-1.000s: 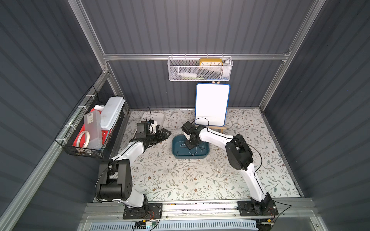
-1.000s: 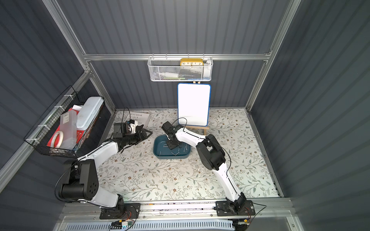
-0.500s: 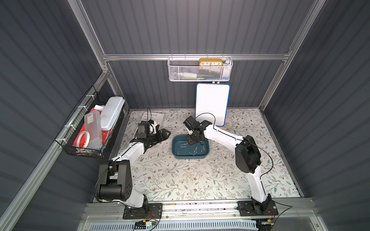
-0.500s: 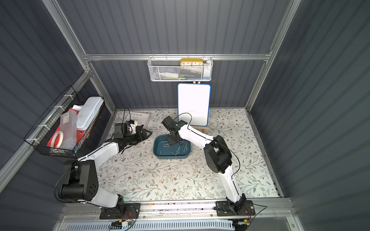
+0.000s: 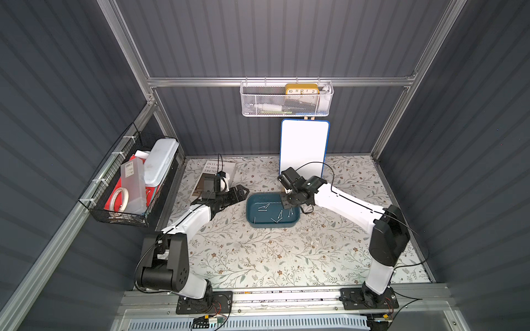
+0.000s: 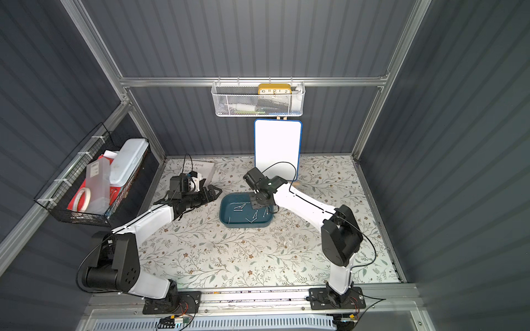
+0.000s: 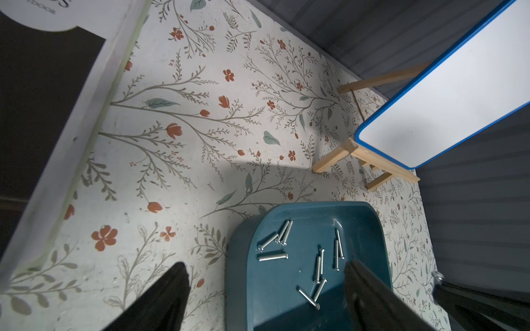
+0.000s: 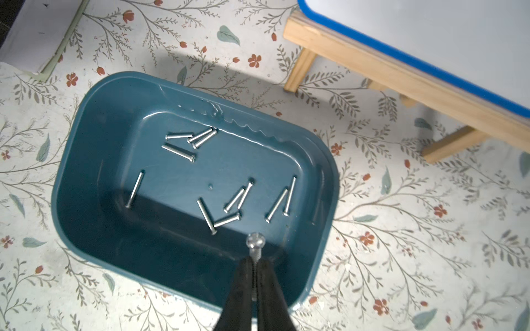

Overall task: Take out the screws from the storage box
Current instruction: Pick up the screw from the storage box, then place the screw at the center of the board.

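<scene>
Comparing the present views with those of a second before, the right hand (image 8: 253, 260) had risen out of the storage box (image 8: 68, 177), where it had been low among the screws (image 8: 233, 200). It now hung above the box's right far corner in both top views. Its fingers were pressed together on a single screw (image 8: 253, 243), gripped by the shank with the head standing proud of the tips. The left hand (image 7: 263, 265) had not shifted: it hovered by the box's left far corner, fingers apart and holding nothing. The box itself sat unmoved in the middle of the counter (image 5: 258, 258), near the foot of the whiteboard (image 5: 304, 149). Some eleven screws remained loose on its floor: a cluster toward the far left, one alone at the near left, and the rest toward the right. In my judgement the pick had succeeded and one removal was in progress, with most of the task outstanding. The held screw was already clear of the rim, so the next move called for carrying it out over the counter before release. The grip on so thin a shank looked liable to slip.
</scene>
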Robot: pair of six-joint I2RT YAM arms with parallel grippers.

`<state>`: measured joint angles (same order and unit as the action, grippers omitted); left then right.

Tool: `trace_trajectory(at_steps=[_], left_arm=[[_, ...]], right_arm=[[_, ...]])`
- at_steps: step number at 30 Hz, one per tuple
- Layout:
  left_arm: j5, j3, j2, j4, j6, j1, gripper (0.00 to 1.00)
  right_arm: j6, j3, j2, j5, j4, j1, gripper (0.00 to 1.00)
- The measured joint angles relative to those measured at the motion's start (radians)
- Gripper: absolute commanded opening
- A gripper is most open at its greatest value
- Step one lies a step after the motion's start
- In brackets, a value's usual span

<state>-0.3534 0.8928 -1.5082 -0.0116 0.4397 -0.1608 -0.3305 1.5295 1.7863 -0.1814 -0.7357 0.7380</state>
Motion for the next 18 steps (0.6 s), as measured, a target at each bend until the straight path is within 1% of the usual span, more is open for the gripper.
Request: trace_trajectory(at_steps=[5, 9, 11, 14, 18], left_arm=[[0.037, 0.0, 0.011, -0.019, 0.015, -0.024, 0.88], [0.07, 0.002, 0.029, -0.034, 0.03, -0.037, 0.88], [0.085, 0.002, 0.036, -0.038, 0.036, -0.043, 0.88], [0.108, 0.002, 0.038, -0.041, 0.045, -0.049, 0.88], [0.122, 0.002, 0.036, -0.045, 0.047, -0.051, 0.89]], right_arm=[[-0.029, -0.172, -0.163, -0.021, 0.022, -0.047, 0.03], [-0.051, -0.329, -0.289, -0.005, 0.049, -0.137, 0.04], [-0.056, -0.395, -0.329, -0.001, 0.066, -0.177, 0.04], [-0.058, -0.458, -0.343, 0.012, 0.088, -0.213, 0.04], [-0.053, -0.471, -0.294, 0.04, 0.109, -0.237, 0.04]])
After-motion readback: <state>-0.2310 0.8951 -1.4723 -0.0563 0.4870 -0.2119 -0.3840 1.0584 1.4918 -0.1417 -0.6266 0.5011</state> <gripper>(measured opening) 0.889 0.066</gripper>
